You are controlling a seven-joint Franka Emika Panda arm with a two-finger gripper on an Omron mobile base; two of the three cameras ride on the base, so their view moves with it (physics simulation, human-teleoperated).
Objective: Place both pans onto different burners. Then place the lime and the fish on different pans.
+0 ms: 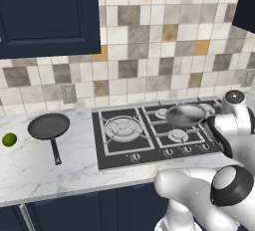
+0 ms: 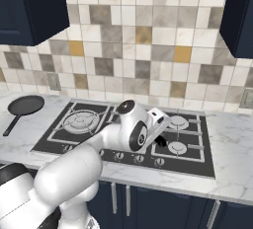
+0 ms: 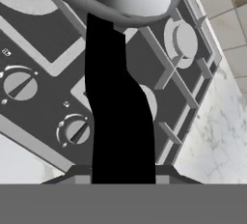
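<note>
- Grey pan (image 1: 186, 115) was held just above the cooktop's (image 1: 115, 148) right-hand burners (image 1: 178, 135), its black handle (image 3: 118, 121) clamped in the gripper (image 3: 123, 172).
- Arm was reached low over the cooktop's right side.
- Handle was pointed back toward the wrist, bowl toward the wall.

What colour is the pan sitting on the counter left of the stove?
Matte black, handle included; the pan shows best in the left base view.
</note>
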